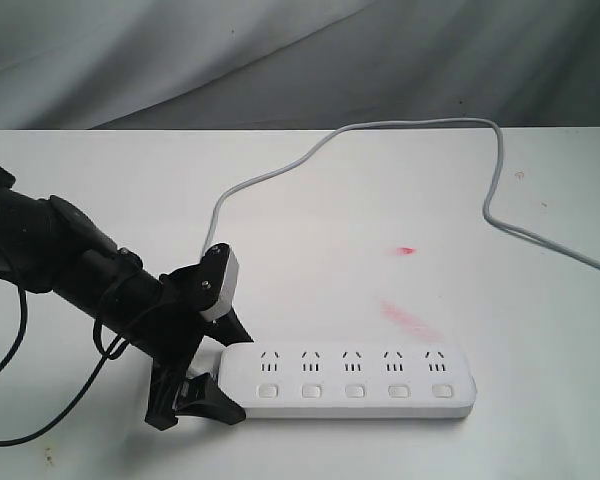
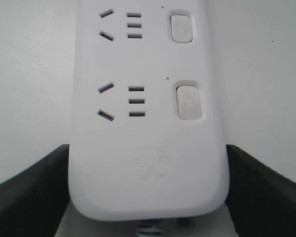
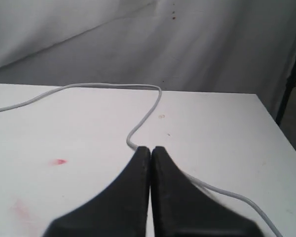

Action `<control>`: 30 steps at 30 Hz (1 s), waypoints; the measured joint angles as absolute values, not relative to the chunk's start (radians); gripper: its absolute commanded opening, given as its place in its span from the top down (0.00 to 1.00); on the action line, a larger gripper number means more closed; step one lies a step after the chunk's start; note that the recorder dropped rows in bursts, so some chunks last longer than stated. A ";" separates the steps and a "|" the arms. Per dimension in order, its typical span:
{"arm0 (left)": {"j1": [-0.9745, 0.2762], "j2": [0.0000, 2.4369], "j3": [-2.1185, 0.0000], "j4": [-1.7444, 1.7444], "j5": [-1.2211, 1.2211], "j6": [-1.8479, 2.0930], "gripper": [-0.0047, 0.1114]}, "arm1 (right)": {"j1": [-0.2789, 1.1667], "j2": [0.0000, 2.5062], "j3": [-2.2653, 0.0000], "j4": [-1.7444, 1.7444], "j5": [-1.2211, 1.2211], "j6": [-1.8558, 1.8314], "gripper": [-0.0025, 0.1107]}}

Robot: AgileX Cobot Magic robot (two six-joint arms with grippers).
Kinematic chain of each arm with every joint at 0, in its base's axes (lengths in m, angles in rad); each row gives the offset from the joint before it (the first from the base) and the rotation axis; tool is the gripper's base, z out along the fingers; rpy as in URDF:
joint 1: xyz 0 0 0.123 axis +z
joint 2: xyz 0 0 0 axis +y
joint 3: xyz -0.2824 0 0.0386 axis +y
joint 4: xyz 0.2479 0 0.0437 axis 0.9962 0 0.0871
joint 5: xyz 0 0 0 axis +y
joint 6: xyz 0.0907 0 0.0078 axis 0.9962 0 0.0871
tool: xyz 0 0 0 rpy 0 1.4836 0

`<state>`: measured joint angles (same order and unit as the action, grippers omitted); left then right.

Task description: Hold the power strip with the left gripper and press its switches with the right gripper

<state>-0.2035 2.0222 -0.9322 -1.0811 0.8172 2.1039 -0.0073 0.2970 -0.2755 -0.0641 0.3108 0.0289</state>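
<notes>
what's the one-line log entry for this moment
left claw: shut on end of power strip | right claw: shut, empty, off the strip | switches: none being touched | stage: strip held, press not yet begun

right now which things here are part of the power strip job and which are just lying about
Job: power strip; its five switches; left gripper, clamped on the strip's end; right gripper, shut, nothing in it.

Just there: grey-white cord trailing over the table; red smudges on it; grey backdrop cloth.
</notes>
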 measured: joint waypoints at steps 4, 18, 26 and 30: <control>-0.203 2.022 -0.932 -1.081 0.817 2.104 0.51 | -0.051 0.222 -0.161 -0.021 0.229 0.027 0.98; -0.203 2.022 -0.932 -1.081 0.817 2.104 0.51 | -0.051 0.104 -0.004 0.010 0.237 0.027 0.98; -0.203 2.022 -0.932 -1.081 0.817 2.104 0.51 | -0.051 0.010 -0.004 0.012 0.322 0.027 0.98; -0.203 2.022 -0.932 -1.081 0.817 2.104 0.51 | -0.051 0.006 -0.004 0.014 0.337 0.029 0.98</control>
